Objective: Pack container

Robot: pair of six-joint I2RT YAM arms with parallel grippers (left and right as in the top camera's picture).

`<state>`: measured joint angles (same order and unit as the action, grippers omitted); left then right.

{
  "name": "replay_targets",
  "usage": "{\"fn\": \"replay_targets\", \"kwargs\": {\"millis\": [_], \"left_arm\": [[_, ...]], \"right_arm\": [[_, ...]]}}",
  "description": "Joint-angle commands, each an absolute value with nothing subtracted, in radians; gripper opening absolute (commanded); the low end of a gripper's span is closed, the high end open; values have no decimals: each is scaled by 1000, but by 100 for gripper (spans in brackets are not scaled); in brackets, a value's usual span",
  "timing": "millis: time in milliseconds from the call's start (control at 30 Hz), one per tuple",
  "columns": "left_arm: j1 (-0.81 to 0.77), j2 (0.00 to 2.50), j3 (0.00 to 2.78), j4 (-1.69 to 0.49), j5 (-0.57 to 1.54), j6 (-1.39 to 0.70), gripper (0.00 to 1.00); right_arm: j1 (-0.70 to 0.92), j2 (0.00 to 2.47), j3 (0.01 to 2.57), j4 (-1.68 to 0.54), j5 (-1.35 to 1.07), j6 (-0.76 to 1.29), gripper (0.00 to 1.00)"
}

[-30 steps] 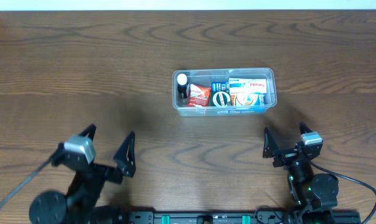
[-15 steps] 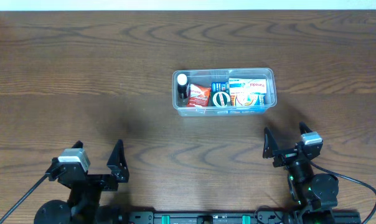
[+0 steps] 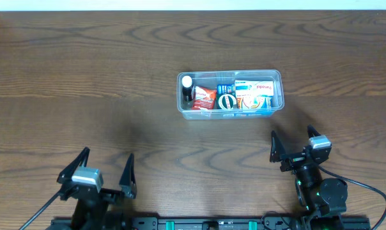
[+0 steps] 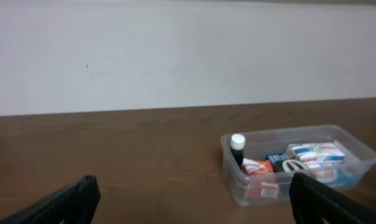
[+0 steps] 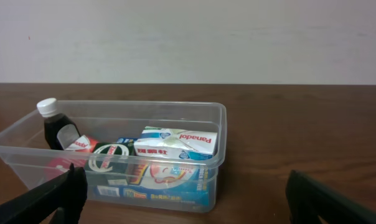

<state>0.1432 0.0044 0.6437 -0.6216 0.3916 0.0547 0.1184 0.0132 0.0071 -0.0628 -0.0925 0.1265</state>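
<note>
— Overhead view: where is the container [image 3: 244, 72]?
— On the brown wooden desk [image 3: 84, 76], a little right of centre and toward the far side, with its long side running left to right. It is well apart from both arms.
— What lies in it?
— At its left end a dark bottle [image 3: 188, 91] with a white cap stands upright. Beside that is a red packet [image 3: 204, 98], then a blue box [image 3: 226, 87] with a black-and-white ring [image 3: 227, 101] in front of it. At the right end a white box [image 3: 262, 85] with red lettering lies on top of other printed cartons.
— And the left end effector [image 3: 108, 154]?
— At the near edge, left side, fingers spread wide and holding nothing. Its wrist camera shows two dark fingertips [image 4: 76, 196] at the bottom corners, and the container [image 4: 235, 180] ahead and to the right, before a pale wall [image 4: 175, 56].
— The right end effector [image 3: 292, 131]?
— At the near edge too, on the right side, in front of the container's right end. Its fingers also stand apart and empty. From the right wrist camera the container [image 5: 220, 134] sits ahead and slightly left, above the spread fingertips [image 5: 57, 193]. The bottle [image 5: 50, 124] is at its left end, and the white box [image 5: 178, 140] reads "Panadol".
</note>
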Motion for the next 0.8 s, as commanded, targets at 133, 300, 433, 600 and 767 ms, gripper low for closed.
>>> {"fn": "replay_targets", "kwargs": {"millis": [133,300,433,600,767], "left_arm": [[144,2,419,-271,408,89,98],[144,2,243,-92,408,57,98],[146,2,132,12,408,48,98],[146,3,38,116,408,41,98],[147,4,4,62,394,44,98]], "right_arm": [[125,13,6,-67,-82,130,99],[125,13,6,-67,-82,130,99],[125,13,6,-67,-82,130,99],[125,13,6,-67,-82,130,99],[125,13,6,-67,-82,130,99]]}}
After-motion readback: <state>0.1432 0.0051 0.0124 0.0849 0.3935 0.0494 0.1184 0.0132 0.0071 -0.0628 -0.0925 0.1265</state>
